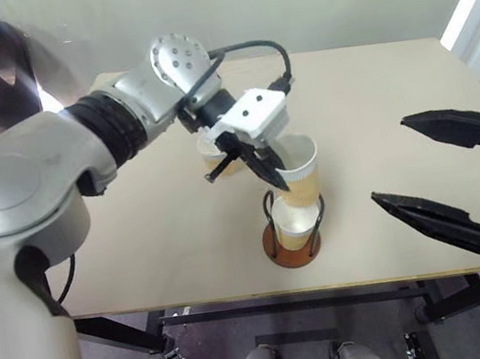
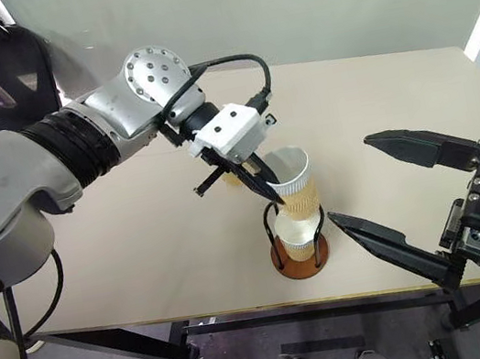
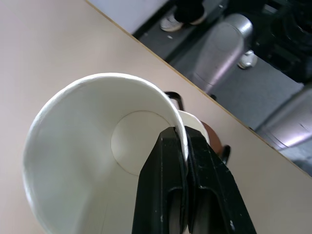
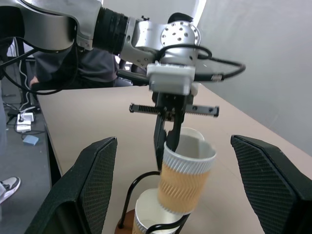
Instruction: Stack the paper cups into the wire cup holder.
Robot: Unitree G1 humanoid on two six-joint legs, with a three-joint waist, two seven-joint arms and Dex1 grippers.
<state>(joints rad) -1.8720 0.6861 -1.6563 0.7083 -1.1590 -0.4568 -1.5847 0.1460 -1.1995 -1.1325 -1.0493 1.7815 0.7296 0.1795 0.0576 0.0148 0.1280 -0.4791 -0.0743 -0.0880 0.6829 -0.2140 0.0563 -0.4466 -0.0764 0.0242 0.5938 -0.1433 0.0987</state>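
Observation:
My left gripper (image 1: 269, 172) is shut on the rim of a tan paper cup (image 1: 302, 173), one finger inside and one outside. The cup hangs tilted, its bottom at the mouth of a second paper cup (image 1: 296, 222). That second cup stands in the wire cup holder (image 1: 292, 250), which has a reddish-brown base and sits near the table's front edge. A third paper cup (image 1: 214, 159) stands on the table behind the left gripper, half hidden. In the left wrist view the fingers (image 3: 168, 185) pinch the held cup (image 3: 83, 146). To the right, my right gripper (image 1: 388, 161) is open and holds nothing.
The beige table (image 1: 138, 235) stretches wide to the left and behind the holder. Its front edge (image 1: 243, 302) runs just below the holder's base. A black chair (image 2: 0, 59) stands beyond the far left corner.

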